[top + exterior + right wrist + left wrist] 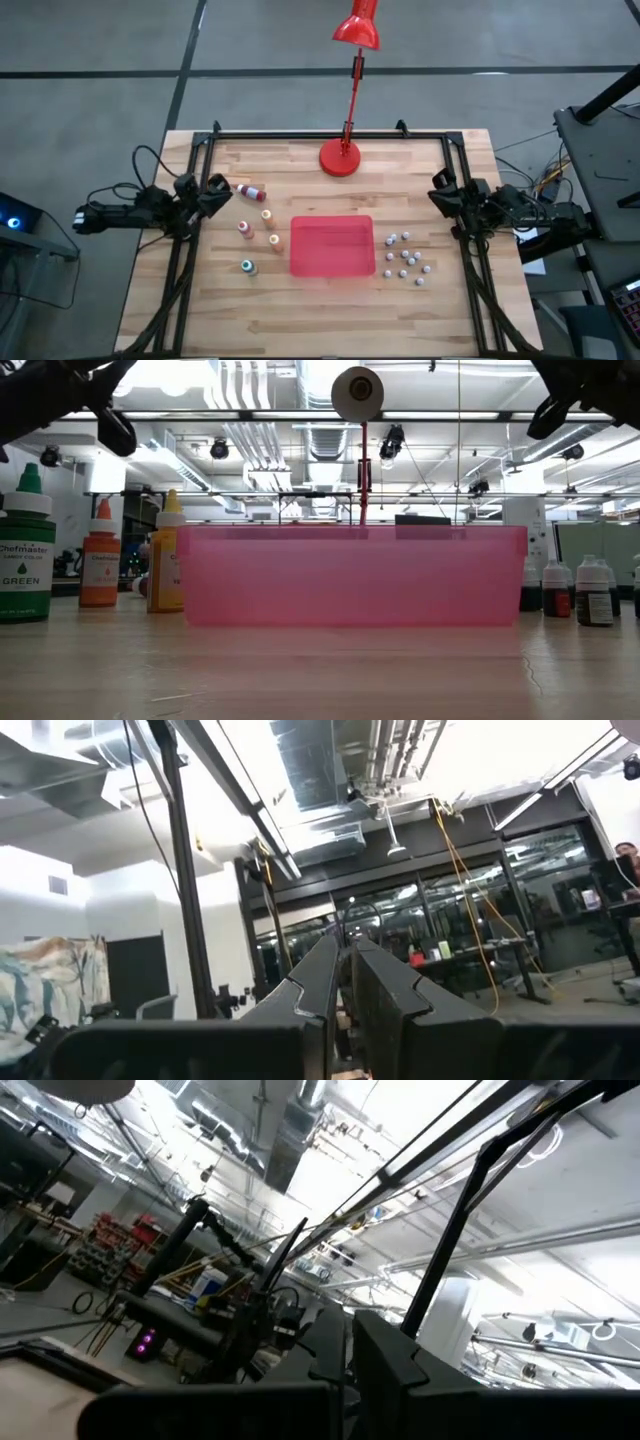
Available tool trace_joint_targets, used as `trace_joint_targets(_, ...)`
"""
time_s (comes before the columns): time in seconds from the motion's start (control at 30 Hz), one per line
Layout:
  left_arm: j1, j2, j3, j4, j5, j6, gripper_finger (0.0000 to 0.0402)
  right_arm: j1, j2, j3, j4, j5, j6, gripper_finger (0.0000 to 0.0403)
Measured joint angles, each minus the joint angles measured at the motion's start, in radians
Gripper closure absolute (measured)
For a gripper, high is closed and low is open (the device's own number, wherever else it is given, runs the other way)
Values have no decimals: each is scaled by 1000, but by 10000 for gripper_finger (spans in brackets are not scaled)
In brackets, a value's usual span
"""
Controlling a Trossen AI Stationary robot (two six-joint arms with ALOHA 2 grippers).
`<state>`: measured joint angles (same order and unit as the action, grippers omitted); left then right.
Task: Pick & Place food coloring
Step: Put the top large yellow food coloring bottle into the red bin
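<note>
Bottles of food coloring (256, 226), bright plastic ones with coloured caps, lie loose just left of the flat red plastic tray (332, 246), probably light and tippy, best pinched across the body; left gripper (218, 190) and right gripper (441, 192) clenched, empty.

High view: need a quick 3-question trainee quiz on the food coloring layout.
1. True or false: a food coloring bottle already lies in the red tray.
2. Which side of the tray holds the colour-capped bottles: A left, B right?
3. Which bottle lies on its side?

Key: 1 false, the tray holds nothing. 2 A; small white-capped bottles sit right. 3 The red-capped one nearest the left end effector, which is shut, as is the right end effector.
</note>
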<state>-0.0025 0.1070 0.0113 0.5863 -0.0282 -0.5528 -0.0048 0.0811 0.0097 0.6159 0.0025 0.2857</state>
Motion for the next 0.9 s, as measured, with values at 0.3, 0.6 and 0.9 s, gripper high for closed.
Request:
trace_joint_targets(0.3,0,0,1,1,0,1,402,0,0,0,-8,0,3,374)
trace_joint_targets(0.6,0,0,0,0,0,2,402,0,0,0,-12,0,3,374)
trace_joint_targets(0.9,0,1,10,0,0,1,402,0,0,0,-13,0,3,374)
